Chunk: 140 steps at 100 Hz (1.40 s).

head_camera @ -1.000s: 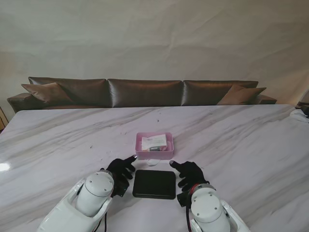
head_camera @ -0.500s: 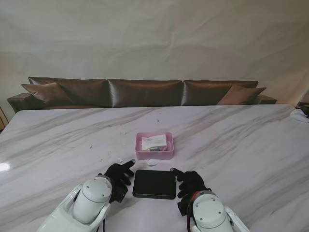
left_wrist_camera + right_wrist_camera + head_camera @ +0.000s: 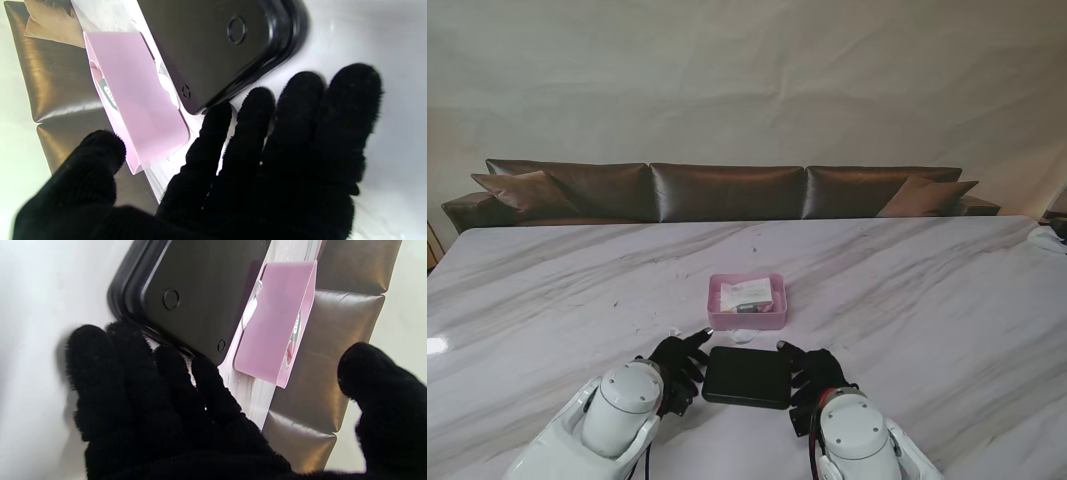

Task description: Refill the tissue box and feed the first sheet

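A flat black tissue box point(image 3: 747, 377) lies on the marble table near me, bottom side up point(image 3: 213, 43) point(image 3: 196, 296). Just beyond it stands a pink tray point(image 3: 746, 301) holding a tissue pack point(image 3: 747, 293); the tray also shows in the wrist views point(image 3: 133, 100) point(image 3: 277, 323). My left hand point(image 3: 679, 361) is at the box's left edge, fingers point(image 3: 290, 140) apart and reaching its corner. My right hand point(image 3: 810, 370) is at the box's right edge, fingers point(image 3: 140, 380) spread against its rim, thumb held off. Neither hand holds anything.
A small white scrap point(image 3: 743, 336) lies between the tray and the box. A brown leather sofa point(image 3: 727, 190) runs along the table's far edge. Something dark sits at the far right table edge point(image 3: 1057, 232).
Both hands have drawn inward to the sides of the black box. The right hand now touches its right edge; the box has shifted slightly.
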Each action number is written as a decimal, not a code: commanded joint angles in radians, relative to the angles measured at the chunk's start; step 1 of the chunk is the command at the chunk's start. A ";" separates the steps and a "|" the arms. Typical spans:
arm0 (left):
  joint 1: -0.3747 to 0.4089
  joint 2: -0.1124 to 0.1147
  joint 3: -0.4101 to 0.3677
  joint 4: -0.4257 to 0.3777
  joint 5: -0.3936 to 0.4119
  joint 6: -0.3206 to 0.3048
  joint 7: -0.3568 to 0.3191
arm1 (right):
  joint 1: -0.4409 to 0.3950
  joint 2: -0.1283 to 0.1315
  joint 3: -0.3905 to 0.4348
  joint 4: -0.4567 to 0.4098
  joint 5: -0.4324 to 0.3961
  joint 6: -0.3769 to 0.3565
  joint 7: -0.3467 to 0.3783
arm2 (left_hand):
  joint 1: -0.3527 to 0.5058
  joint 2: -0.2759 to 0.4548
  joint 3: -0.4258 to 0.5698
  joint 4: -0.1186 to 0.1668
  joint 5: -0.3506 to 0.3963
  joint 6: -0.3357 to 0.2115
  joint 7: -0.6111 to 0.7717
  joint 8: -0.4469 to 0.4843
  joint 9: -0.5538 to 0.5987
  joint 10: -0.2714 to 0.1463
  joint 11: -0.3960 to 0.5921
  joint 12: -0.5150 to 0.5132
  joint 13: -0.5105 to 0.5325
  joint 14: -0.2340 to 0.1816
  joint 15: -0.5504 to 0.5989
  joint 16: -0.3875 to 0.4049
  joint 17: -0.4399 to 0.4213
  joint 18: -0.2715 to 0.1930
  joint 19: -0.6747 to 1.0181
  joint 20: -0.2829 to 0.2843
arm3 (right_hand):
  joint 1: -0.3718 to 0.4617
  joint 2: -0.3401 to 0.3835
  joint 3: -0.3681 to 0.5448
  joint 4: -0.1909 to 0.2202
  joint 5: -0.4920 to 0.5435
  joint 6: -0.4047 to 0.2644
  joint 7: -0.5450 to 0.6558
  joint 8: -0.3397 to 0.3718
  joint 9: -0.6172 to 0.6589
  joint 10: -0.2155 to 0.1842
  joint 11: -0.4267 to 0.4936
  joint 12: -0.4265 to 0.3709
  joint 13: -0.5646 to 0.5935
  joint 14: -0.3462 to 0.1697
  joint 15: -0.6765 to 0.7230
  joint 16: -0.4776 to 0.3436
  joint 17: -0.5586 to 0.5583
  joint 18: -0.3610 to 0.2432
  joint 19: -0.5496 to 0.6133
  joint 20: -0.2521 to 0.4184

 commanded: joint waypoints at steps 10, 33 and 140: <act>-0.008 -0.021 0.025 0.051 -0.019 0.010 -0.019 | 0.033 -0.020 -0.013 0.032 0.017 -0.014 0.009 | -0.010 0.019 -0.005 0.025 0.025 0.030 -0.032 -0.024 -0.024 0.043 -0.049 -0.029 -0.060 0.144 -0.079 -0.011 0.009 -0.032 0.337 -0.011 | 0.002 0.005 -0.026 0.015 0.028 -0.057 -0.005 -0.005 0.033 -0.005 0.008 -0.002 -0.001 -0.041 -0.059 -0.033 0.024 -0.047 0.009 -0.016; -0.034 -0.030 0.031 0.083 -0.039 0.011 -0.013 | 0.086 -0.026 -0.019 0.086 0.040 -0.026 0.010 | -0.010 0.020 -0.005 0.027 0.018 0.028 -0.028 -0.020 -0.025 0.042 -0.048 -0.028 -0.066 0.145 -0.080 -0.009 0.000 -0.030 0.332 -0.008 | 0.004 0.006 -0.027 0.019 0.025 -0.065 -0.006 -0.005 0.035 -0.014 0.004 -0.004 -0.003 -0.046 -0.060 -0.034 0.022 -0.048 0.011 -0.022; -0.055 -0.027 -0.013 0.137 -0.036 0.038 -0.030 | 0.169 -0.007 0.006 0.135 0.020 0.079 0.126 | -0.012 0.020 -0.005 0.027 0.004 0.036 -0.041 -0.026 -0.039 0.052 -0.066 -0.035 -0.098 0.153 -0.103 -0.008 -0.040 -0.013 0.298 0.014 | -0.068 0.018 -0.009 0.014 -0.126 -0.037 -0.050 -0.019 -0.111 0.008 -0.017 -0.004 -0.069 -0.025 -0.057 -0.024 -0.012 -0.055 -0.005 -0.037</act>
